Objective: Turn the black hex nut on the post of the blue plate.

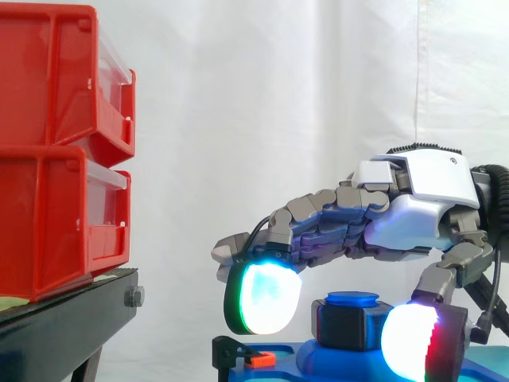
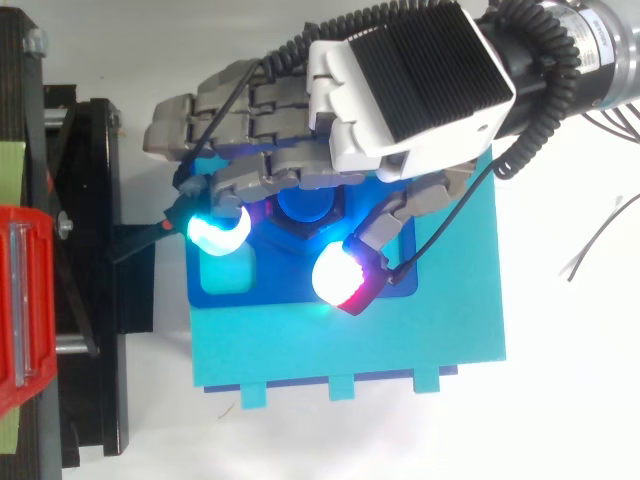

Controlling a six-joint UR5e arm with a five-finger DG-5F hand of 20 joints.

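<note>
**My hand** (image 1: 417, 207): released, arched loosely, clasping nothing.

**Directly under my palm:** black hex nut (image 1: 347, 325), seated on the blue round-topped post (image 1: 352, 298) of the dark blue plate (image 2: 290, 285).

**Contact:** my thumb pad (image 1: 409, 344) sits just beside one side of the nut. A finger pad (image 1: 266, 301) hangs apart from the other side.

**Handling, as I judge it:** rigid, light, plastic-looking, with flat faces that offer purchase. I should take it across two opposite flats, thumb against finger.

**Beneath the plate:** flat turquoise base (image 2: 350, 345).

**Well beyond my fingertips:** stacked red plastic bins (image 1: 56, 159) on a black stand (image 1: 64, 318).
</note>
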